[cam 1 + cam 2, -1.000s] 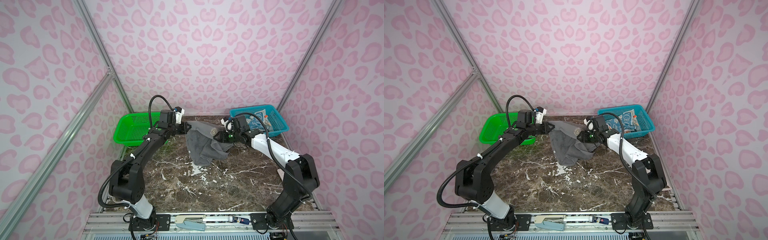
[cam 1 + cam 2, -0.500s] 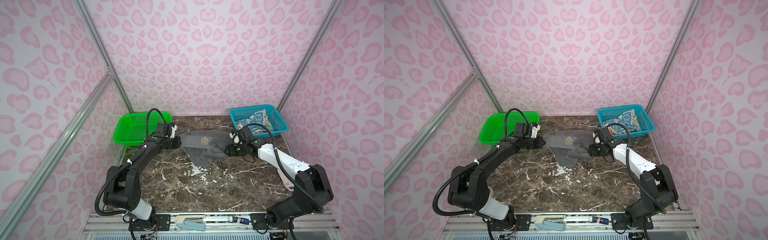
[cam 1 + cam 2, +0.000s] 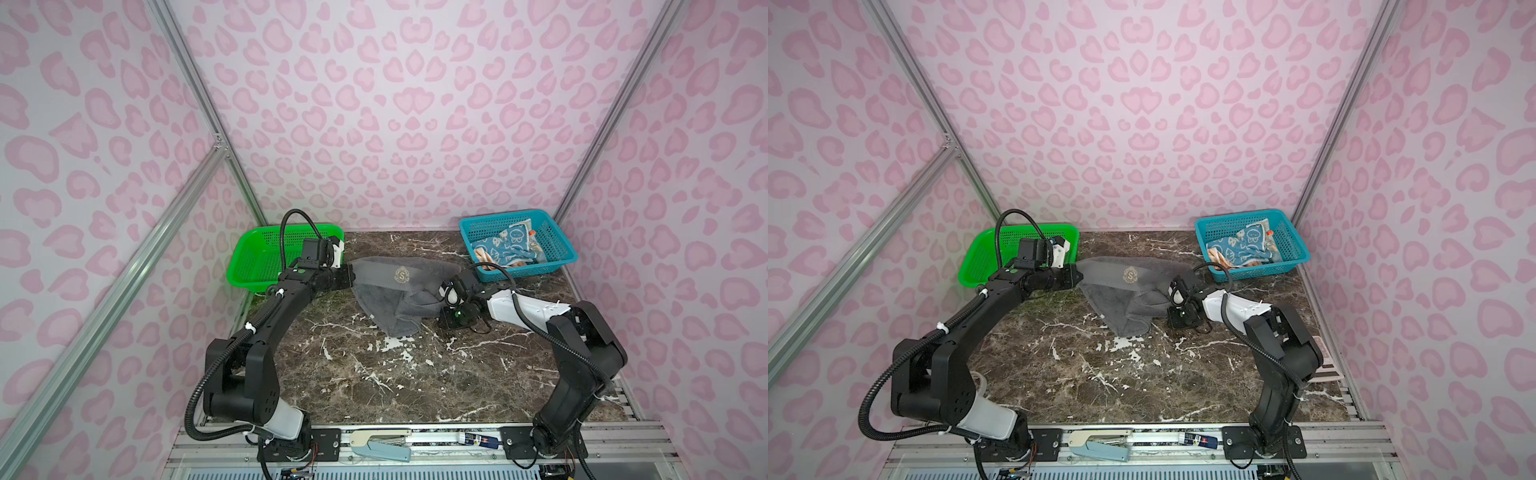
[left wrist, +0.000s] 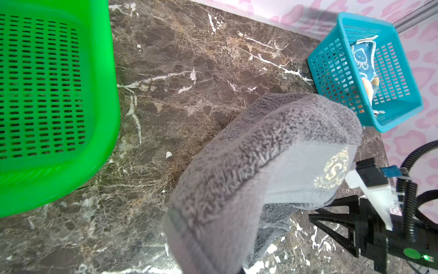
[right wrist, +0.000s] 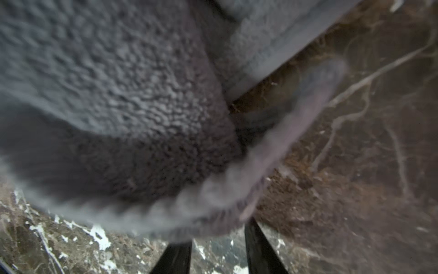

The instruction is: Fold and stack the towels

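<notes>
The dark-grey towel [image 3: 399, 291] [image 3: 1125, 291] with a gold S crest lies bunched at the back middle of the marble table. My left gripper [image 3: 349, 276] [image 3: 1075, 276] is shut on its left corner; in the left wrist view the cloth [image 4: 260, 166] hides the fingers. My right gripper [image 3: 444, 293] [image 3: 1169, 291] sits low at the towel's right edge. In the right wrist view its fingers [image 5: 258, 246] stand apart with marble between them. The cloth [image 5: 118, 95] covers their tips, so a pinch cannot be made out. The blue towel [image 3: 505, 247] and orange-cream towel [image 3: 484, 254] lie crumpled in the teal basket [image 3: 523, 272].
A green basket [image 3: 257, 266] stands at the back left, just behind my left wrist. The teal basket [image 3: 1254, 274] is at the back right, close to the right arm. Pink patterned walls close in three sides. A stapler-like tool [image 3: 380, 446] lies on the front rail.
Both grippers came down from a raised hold and pulled apart, stretching the grey towel. Since then the right gripper has dropped lower, and the towel's right side now sags over it.
</notes>
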`<state>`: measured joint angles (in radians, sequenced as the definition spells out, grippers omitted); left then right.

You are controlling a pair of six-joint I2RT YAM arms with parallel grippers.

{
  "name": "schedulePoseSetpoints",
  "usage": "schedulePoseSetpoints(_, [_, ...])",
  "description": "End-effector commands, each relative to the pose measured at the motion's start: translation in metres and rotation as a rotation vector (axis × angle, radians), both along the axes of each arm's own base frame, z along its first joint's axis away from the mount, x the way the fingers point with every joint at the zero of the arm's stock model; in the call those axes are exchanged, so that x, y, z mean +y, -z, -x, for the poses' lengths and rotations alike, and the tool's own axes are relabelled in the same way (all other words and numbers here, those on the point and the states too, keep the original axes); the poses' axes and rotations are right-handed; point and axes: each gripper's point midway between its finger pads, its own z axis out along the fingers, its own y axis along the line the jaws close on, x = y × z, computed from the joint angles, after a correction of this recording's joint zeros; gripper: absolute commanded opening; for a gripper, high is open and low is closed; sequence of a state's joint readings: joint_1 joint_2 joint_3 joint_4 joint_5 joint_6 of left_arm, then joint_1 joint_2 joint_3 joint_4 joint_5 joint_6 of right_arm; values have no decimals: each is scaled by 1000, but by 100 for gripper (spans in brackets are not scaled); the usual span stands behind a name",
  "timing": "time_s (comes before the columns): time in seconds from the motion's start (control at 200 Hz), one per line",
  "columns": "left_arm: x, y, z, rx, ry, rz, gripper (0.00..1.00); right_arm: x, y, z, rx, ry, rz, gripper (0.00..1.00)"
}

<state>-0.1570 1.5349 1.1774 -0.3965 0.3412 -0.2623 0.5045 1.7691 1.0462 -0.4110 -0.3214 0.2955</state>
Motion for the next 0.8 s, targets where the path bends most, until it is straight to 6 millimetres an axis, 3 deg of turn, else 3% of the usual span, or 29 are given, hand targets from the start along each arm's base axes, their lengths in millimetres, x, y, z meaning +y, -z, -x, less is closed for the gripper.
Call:
schedulePoseSetpoints(0.0, [-1,-5,-3,-14,5,3,4,-5,4,4,-12,-32,55,25])
schedulePoseSetpoints(0.075, [0,-2,-4,-9,4,0,4,-10,-2,8,-33,-68,74,18])
schedulePoseSetpoints(0.175, [1,0,-5,0,5,1,4,-13,-20,10,-92,-114,74,18])
schedulePoseSetpoints(0.255, [1,0,-7,0,5,4,4,-16,-43,3,-157,-95,29,31])
schedulePoseSetpoints(0.34, [-1,1,-8,3,11,6,4,-23,-65,-18,-214,10,-49,48])
schedulePoseSetpoints(0.435, [-2,2,-10,6,13,12,4,-23,-79,-48,-244,146,-164,55])
schedulePoseSetpoints(0.56, [-2,4,-11,10,12,11,4,-7,-82,-80,-273,235,-269,62])
schedulePoseSetpoints(0.795, [0,11,-12,25,8,-1,4,5,-51,-118,-228,395,-331,70])
